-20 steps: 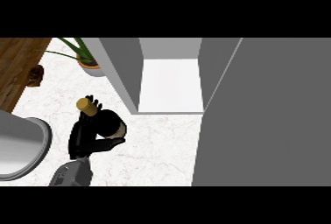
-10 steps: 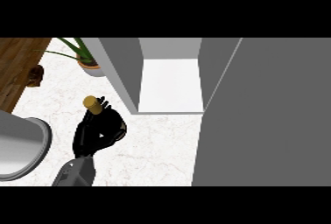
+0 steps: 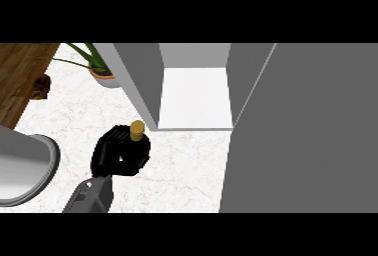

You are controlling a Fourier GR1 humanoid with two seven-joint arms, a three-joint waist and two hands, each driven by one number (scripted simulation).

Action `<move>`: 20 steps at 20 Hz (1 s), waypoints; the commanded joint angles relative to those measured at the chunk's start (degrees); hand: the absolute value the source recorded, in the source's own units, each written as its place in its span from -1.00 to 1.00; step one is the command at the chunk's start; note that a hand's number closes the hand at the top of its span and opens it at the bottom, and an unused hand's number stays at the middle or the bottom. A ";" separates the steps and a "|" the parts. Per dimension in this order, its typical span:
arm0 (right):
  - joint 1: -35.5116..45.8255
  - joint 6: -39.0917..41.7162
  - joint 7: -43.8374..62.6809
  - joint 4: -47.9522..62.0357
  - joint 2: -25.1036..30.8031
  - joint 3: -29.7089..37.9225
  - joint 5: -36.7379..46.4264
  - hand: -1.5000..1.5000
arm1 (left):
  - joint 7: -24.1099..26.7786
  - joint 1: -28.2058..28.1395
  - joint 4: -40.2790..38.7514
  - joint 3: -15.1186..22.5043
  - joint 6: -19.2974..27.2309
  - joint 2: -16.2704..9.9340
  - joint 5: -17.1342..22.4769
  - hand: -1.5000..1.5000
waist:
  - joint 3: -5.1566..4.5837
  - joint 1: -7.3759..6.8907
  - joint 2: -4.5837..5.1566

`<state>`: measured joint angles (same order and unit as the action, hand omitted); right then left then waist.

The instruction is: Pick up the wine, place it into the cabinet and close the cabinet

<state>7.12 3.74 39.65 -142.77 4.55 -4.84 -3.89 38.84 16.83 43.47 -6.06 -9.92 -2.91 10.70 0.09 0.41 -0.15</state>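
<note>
The wine bottle shows only as a dark body with a gold cap (image 3: 136, 130), tilted inside my left hand (image 3: 118, 152), whose fingers are curled round it. The hand is over the white marble counter, just in front of the cabinet's left wall (image 3: 140, 82). The cabinet stands open, with its white floor (image 3: 196, 97) bare. Its big grey door (image 3: 303, 135) is swung out and fills the right side of the view. My right hand does not show.
A potted green plant (image 3: 103, 75) stands at the back, left of the cabinet. A wooden top (image 3: 22, 75) with a small brown object (image 3: 40, 86) lies at far left. A large grey round vessel (image 3: 33, 165) sits at the left edge.
My left hand has carried the bottle to the right, closer to the cabinet's opening. The cabinet door has not moved.
</note>
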 commanded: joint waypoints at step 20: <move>-2.59 0.90 1.12 -5.42 -0.64 0.43 -3.95 -1.00 | -3.10 -13.68 28.12 0.57 -3.44 -5.40 3.07 1.00 | -0.05 -0.43 -0.04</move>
<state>7.30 4.18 39.57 -142.33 3.97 -4.94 -3.89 38.56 4.26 65.81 -6.22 -11.81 -9.83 11.14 0.02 -0.09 -0.17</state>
